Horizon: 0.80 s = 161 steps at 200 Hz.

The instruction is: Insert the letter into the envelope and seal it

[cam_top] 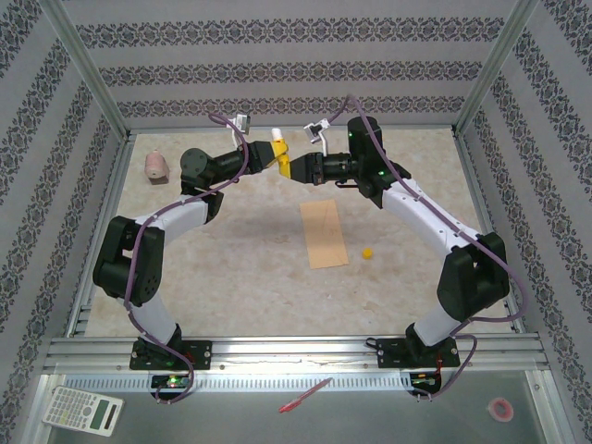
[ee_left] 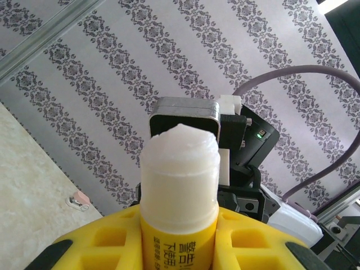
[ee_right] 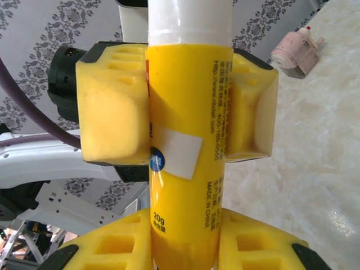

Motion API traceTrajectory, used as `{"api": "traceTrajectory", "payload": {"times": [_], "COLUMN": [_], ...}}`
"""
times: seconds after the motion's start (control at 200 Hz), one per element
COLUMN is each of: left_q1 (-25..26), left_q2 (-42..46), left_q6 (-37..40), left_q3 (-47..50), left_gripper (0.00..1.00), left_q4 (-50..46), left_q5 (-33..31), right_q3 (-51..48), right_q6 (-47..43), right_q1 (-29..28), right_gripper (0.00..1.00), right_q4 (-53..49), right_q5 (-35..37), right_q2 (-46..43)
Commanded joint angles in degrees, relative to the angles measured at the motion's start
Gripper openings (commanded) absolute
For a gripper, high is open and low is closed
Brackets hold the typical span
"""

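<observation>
A: Finger state?
B: Left gripper [cam_top: 274, 155] and right gripper [cam_top: 292, 167] both pinched the uncapped yellow cylindrical glue stick [cam_top: 277, 141], raised over the table's [cam_top: 231, 250] far side.
A: Envelope?
B: The flat tan paper envelope [cam_top: 324, 234] lay right of centre, with a small round yellow piece [cam_top: 367, 252] near its near right corner.

Overhead, close wrists seemingly opposed, sharing glue stick [ee_left: 179, 180]

Between our left gripper [cam_top: 274, 157] and right gripper [cam_top: 295, 167]: no passage, both clamped on the yellow cylindrical plastic glue stick [cam_top: 277, 141]. Below them we log open air above the flat tan paper envelope [cam_top: 324, 234] and the small round yellow cap [cam_top: 367, 252]. Outward of the left gripper: small pink rounded object [cam_top: 157, 166], well apart.
</observation>
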<state>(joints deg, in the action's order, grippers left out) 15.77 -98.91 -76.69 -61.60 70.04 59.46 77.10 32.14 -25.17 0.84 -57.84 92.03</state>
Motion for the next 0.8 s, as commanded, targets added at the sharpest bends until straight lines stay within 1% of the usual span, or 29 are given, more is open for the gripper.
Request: {"api": "traceTrajectory", "payload": {"times": [0.0,0.08,0.13,0.195,0.37,0.455,0.61,0.72,0.799], "left_q1": [0.92,1.12,1.39,2.06,4.97,6.53,9.6,11.08,11.48], "left_q2": [3.34,4.43,5.42,6.95,12.18,13.69,14.84,15.13,15.21], "left_q6": [2.3,5.35,8.17,12.64,25.74,29.26,30.84,30.26,29.21], "left_q3": [0.08,-0.21,-0.6,-1.14,-4.51,-6.1,-7.82,-7.57,-7.11], "left_gripper": [0.02,0.02,0.02,0.02,0.01,0.01,0.0,0.0,0.0], "left_q4": [-1.66,-7.16,-12.81,-20.12,-43.14,-51.2,-59.52,-60.72,-59.65], "left_q5": [-0.23,-1.04,-1.92,-3.08,-10.05,-13.95,-20.54,-23.51,-24.05], "right_q3": [2.03,2.35,2.44,2.87,3.0,3.48,4.28,4.2,4.02], "right_q6": [-3.01,-4.92,-5.97,-8.08,-10.94,-12.78,-15.76,-17.55,-18.64], "right_q1": [-1.52,-2.96,-4.13,-5.96,-10.69,-13.15,-18.38,-21.95,-24.18], "right_gripper": [0.16,0.16,0.18,0.18,0.13,0.12,0.12,0.12,0.11], "right_q4": [-2.7,-5.32,-6.7,-8.94,-10.87,-12.01,-12.71,-11.82,-10.79], "right_q5": [6.6,11.59,15.36,20.44,33.45,39.3,49.89,56.19,59.99], "right_q2": [-0.98,-1.57,-1.92,-2.19,-2.05,-1.75,-0.81,-0.14,0.32]}}
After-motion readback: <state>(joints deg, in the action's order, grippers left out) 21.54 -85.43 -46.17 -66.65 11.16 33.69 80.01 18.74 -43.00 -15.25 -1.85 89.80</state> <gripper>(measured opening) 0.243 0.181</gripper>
